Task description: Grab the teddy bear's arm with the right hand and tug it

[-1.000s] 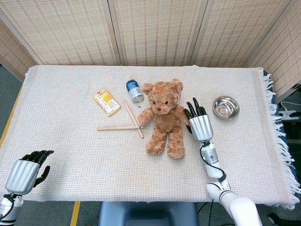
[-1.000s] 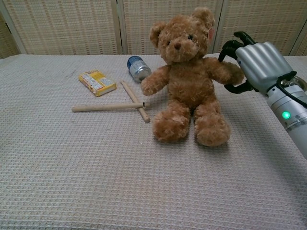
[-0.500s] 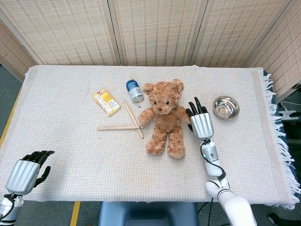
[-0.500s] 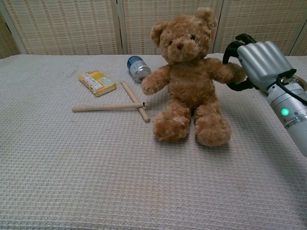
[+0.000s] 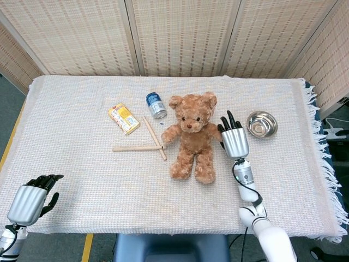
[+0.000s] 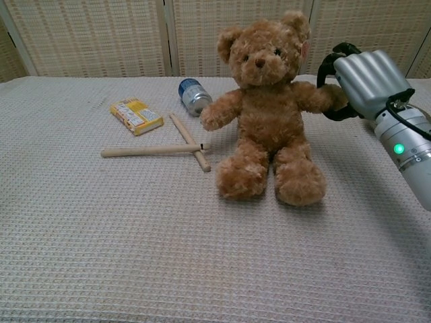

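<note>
tugged rightward since 1 s ago, teddy bear [image 5: 190,136] sits upright; right hand [image 6: 360,82] grips its arm [image 6: 316,96].

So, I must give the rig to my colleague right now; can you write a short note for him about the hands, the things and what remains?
Right robot hand: fingers curled around the end of the teddy bear's arm; it holds it.
Left robot hand: near the front left corner of the table, holding nothing, fingers loosely curled, far from the job.
Teddy bear: sits upright mid-table, legs toward the robot. To its left lie wooden sticks, a yellow box and a can; a metal bowl is on its right.
Done: the grasp on the arm.
Left: complete the tug, then release.
</note>
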